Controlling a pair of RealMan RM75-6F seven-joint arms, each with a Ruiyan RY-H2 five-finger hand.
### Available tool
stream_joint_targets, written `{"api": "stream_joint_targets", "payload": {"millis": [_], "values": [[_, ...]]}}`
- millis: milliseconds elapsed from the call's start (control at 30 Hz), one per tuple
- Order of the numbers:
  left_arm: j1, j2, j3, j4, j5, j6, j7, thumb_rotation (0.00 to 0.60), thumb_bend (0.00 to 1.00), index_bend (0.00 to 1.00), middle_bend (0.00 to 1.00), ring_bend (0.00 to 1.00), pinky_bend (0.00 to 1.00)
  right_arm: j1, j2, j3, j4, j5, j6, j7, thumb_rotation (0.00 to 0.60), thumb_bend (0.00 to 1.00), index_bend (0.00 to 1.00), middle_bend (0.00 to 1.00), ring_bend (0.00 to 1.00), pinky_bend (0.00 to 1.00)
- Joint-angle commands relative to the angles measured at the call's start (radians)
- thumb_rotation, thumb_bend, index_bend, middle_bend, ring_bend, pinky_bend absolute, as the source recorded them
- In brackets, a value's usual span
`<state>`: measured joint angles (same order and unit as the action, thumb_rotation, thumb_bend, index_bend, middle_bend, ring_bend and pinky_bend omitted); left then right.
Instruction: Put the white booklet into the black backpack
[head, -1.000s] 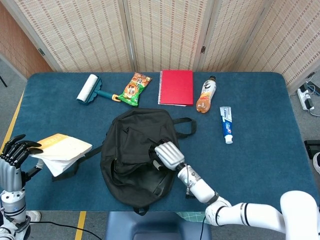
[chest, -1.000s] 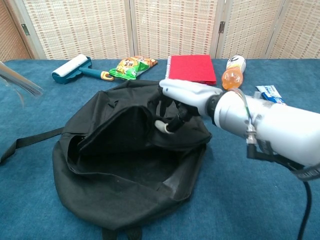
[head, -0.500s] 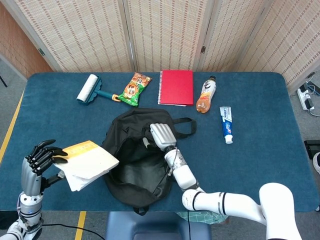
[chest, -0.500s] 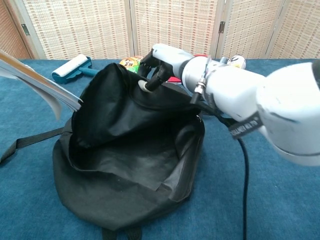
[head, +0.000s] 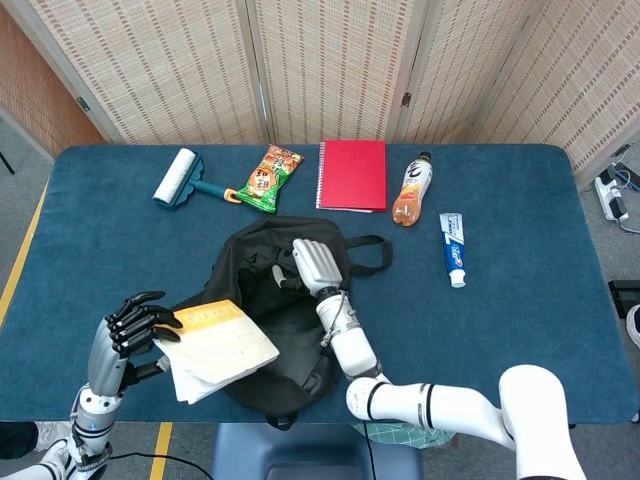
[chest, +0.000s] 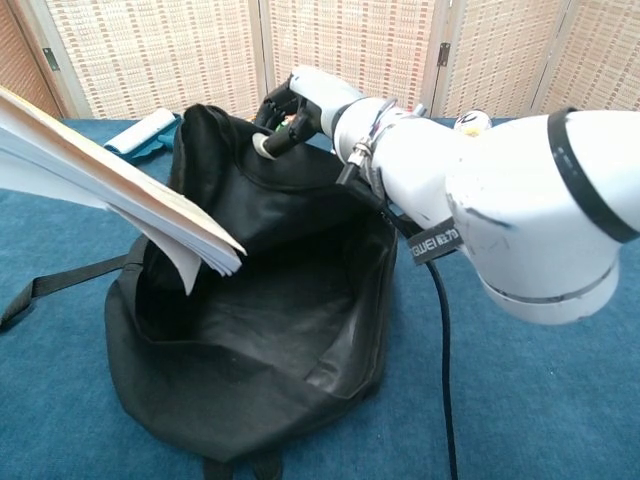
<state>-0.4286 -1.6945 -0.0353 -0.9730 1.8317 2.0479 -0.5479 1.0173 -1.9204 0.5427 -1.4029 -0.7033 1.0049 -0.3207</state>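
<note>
The black backpack (head: 300, 320) (chest: 260, 330) lies at the table's front centre with its mouth held wide. My right hand (head: 312, 265) (chest: 290, 105) grips the upper flap of the bag and lifts it. My left hand (head: 135, 330) holds the white booklet (head: 220, 345) (chest: 110, 195) by its left edge. The booklet hangs tilted over the left rim of the backpack opening, its pages drooping toward the inside.
Along the back of the blue table (head: 520, 320) lie a lint roller (head: 178, 178), a snack packet (head: 268, 177), a red notebook (head: 352, 174), an orange drink bottle (head: 411, 190) and a toothpaste tube (head: 452, 248). A backpack strap (chest: 60, 285) trails left.
My left hand has carried the booklet rightward until it overlaps the bag's opening. My right hand has pulled the flap a little further up and left.
</note>
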Motion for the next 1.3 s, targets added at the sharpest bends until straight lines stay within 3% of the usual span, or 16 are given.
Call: {"api": "stream_joint_targets", "payload": {"millis": [33,300,500,1033,1300], "values": [[-0.009,-0.031,0.003,0.018,0.003,-0.023,0.005,0.600,0.48,0.66,0.53,0.46,0.32,-0.017,0.012,-0.006,-0.031,-0.035,-0.009,0.054,0.600,0.67,0.79,0.40,0.38,0.22],[-0.015,-0.088,0.003,0.012,0.001,-0.044,-0.003,0.600,0.48,0.66,0.53,0.47,0.32,-0.030,0.019,-0.030,-0.038,-0.101,0.010,0.100,0.600,0.67,0.79,0.40,0.38,0.22],[-0.003,-0.089,0.036,-0.004,0.039,-0.034,0.024,0.600,0.47,0.66,0.54,0.48,0.32,-0.013,0.001,-0.031,0.015,-0.096,0.010,0.099,0.600,0.66,0.79,0.40,0.38,0.22],[0.030,-0.084,0.053,-0.051,0.051,-0.023,0.038,0.600,0.47,0.65,0.54,0.48,0.32,0.017,-0.033,-0.018,0.083,-0.069,-0.010,0.111,0.600,0.67,0.76,0.40,0.37,0.22],[0.033,-0.118,0.034,-0.011,0.008,-0.076,0.044,0.600,0.47,0.65,0.54,0.48,0.32,-0.003,-0.005,-0.027,0.016,-0.096,-0.014,0.143,0.600,0.67,0.76,0.40,0.37,0.22]]}}
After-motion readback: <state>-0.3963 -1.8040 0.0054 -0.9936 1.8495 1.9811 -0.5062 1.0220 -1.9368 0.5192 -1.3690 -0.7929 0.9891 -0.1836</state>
